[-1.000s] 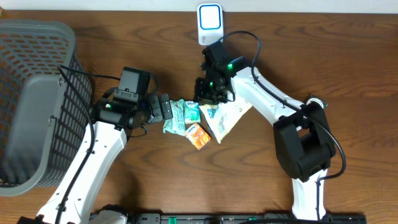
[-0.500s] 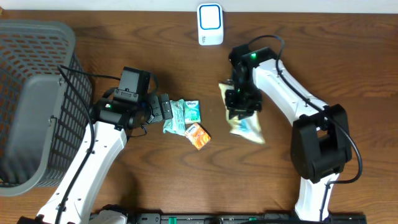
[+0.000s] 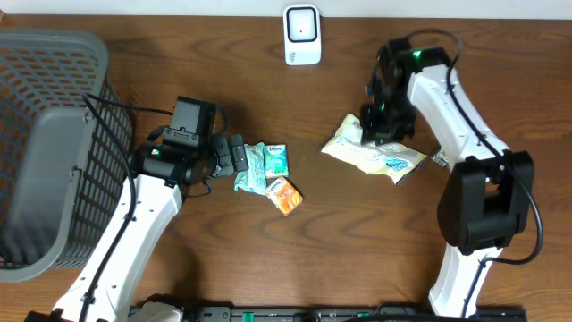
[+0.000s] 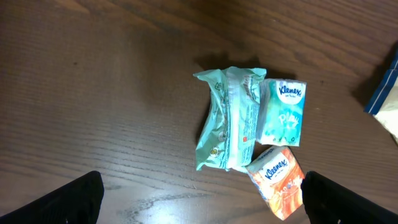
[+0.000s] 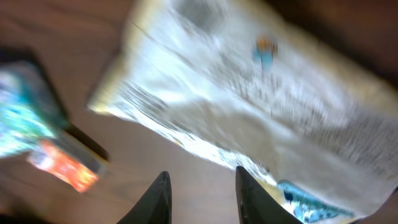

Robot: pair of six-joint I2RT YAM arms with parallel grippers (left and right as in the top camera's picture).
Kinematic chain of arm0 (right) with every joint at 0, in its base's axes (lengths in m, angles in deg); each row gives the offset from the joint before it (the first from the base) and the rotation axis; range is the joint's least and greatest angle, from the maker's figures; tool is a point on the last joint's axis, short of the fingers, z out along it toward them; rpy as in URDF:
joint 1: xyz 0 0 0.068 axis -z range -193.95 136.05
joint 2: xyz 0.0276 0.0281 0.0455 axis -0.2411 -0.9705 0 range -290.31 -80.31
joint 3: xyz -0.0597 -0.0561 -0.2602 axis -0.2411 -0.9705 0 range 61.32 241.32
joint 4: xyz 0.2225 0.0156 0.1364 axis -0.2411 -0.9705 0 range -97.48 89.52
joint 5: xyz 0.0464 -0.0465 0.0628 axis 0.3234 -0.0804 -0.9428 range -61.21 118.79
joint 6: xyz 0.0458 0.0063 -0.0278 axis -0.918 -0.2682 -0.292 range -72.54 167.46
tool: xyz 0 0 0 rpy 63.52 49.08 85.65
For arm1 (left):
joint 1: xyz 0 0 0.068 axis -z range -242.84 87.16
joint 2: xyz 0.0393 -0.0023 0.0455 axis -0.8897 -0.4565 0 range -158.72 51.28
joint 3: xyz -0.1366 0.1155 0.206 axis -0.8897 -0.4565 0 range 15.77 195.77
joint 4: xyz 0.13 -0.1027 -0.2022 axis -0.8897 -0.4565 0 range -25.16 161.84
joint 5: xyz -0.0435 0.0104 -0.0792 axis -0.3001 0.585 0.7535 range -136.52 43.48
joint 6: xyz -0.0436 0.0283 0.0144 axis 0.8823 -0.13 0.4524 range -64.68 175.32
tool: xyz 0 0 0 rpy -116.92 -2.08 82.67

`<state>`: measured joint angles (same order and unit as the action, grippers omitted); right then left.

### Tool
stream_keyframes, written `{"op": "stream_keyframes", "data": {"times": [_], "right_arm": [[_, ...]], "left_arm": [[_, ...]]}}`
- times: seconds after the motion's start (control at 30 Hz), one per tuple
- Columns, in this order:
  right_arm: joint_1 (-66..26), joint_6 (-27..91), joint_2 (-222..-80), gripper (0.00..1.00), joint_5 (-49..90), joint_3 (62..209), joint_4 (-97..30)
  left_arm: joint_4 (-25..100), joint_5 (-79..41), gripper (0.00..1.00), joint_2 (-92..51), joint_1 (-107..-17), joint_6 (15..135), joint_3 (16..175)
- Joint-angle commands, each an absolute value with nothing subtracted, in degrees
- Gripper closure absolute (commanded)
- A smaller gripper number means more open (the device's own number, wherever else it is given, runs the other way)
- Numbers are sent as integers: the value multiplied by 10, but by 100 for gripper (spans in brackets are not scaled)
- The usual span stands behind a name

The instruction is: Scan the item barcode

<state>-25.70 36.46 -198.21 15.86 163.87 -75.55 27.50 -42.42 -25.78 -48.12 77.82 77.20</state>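
Observation:
The white snack packet (image 3: 375, 155) lies flat on the table to the right of centre. My right gripper (image 3: 380, 125) hovers over its upper left end. In the right wrist view the packet (image 5: 249, 87) fills the top, blurred. That gripper (image 5: 202, 194) is open, with only bare wood between its fingers (image 5: 158, 199). The white barcode scanner (image 3: 302, 34) stands at the back edge. My left gripper (image 3: 237, 154) is wide open beside a green packet (image 4: 229, 121), a teal Kleenex pack (image 4: 283, 113) and an orange Kleenex pack (image 4: 277, 180). It holds nothing.
A large grey mesh basket (image 3: 54, 143) takes up the left side of the table. The three small packs sit in a cluster (image 3: 268, 174) at the table's middle, just right of my left gripper.
My right arm has swung the white packet from beside the pile out to the right. Its jaws have widened and the packet now rests on the table. The left arm has not moved.

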Motion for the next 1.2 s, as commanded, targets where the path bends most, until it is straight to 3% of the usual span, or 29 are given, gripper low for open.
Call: {"op": "stream_keyframes", "data": {"times": [0.0,0.1,0.5,1.0,1.17], "right_arm": [[-259,376,-1963,71,171,1664,-730],[-265,326,-1975,72,248,1658,-720],[-320,302,-2023,69,263,1562,-691],[-407,390,-2074,65,202,1562,-549],[-398,403,-2073,74,179,1588,-571]], "left_arm": [[275,-434,0,-259,-484,775,778],[275,-434,0,-259,-484,775,778],[275,-434,0,-259,-484,775,778],[275,-434,0,-259,-484,775,778],[275,-434,0,-259,-484,775,778]]}}
